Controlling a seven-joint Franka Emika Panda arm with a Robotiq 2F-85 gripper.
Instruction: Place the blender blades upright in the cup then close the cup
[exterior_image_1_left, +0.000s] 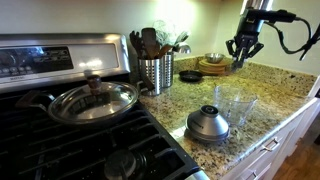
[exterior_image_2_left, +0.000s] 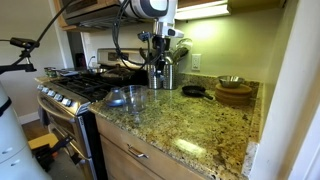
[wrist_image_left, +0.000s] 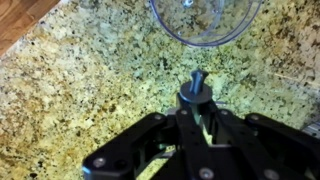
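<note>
In the wrist view my gripper (wrist_image_left: 197, 115) is shut on the blender blades (wrist_image_left: 194, 88), whose dark shaft and round collar stick out past the fingertips. The clear cup (wrist_image_left: 205, 25) stands open on the granite just beyond them, at the top of that view. In both exterior views the gripper (exterior_image_1_left: 243, 50) (exterior_image_2_left: 158, 47) hangs well above the counter. The cup (exterior_image_1_left: 233, 104) (exterior_image_2_left: 128, 97) stands near the counter's front edge, and the silver dome lid (exterior_image_1_left: 207, 123) rests on the granite beside it.
A pan with a glass lid (exterior_image_1_left: 92, 100) sits on the gas stove. A perforated steel utensil holder (exterior_image_1_left: 155, 72) stands by the stove. A small black skillet (exterior_image_1_left: 190, 76) and a wooden board with a bowl (exterior_image_1_left: 213, 64) are at the back.
</note>
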